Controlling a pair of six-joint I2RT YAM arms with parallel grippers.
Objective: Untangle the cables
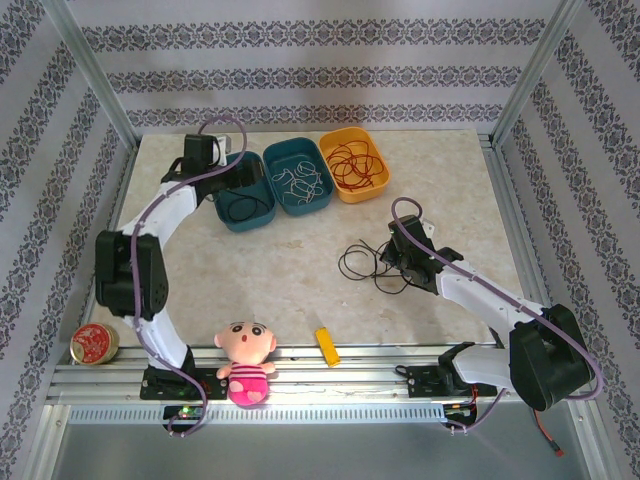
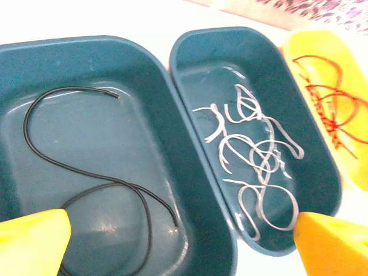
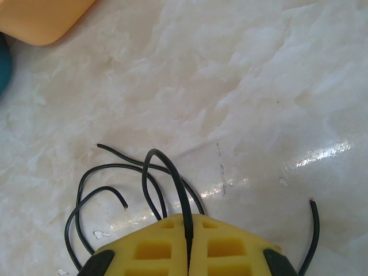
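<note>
My left gripper (image 2: pixel 183 241) hangs spread wide over the far-left teal bin (image 2: pixel 86 47), a black cable (image 2: pixel 118 183) lying inside, so I judge that drop done; my right gripper (image 3: pixel 188 227), pinching a black strand (image 3: pixel 172 172) of the near-right tangle (image 1: pixel 358 262) on the table (image 1: pixel 450 180), should next lift it free.

We're looking at a robot lab rig here: a left arm (image 1: pixel 135 275) and a right arm (image 1: pixel 490 300) bolted to a metal rail (image 1: pixel 340 385) at the near edge of a marble-look table (image 1: pixel 440 170). Aluminium posts (image 1: pixel 95 80) and wallpaper panels (image 1: pixel 300 60) box it in. Props sit ready: a doll (image 1: pixel 245 360), a tin (image 1: pixel 94 344), and tubs (image 1: pixel 295 150) of sorted cables (image 1: pixel 300 185).
</note>
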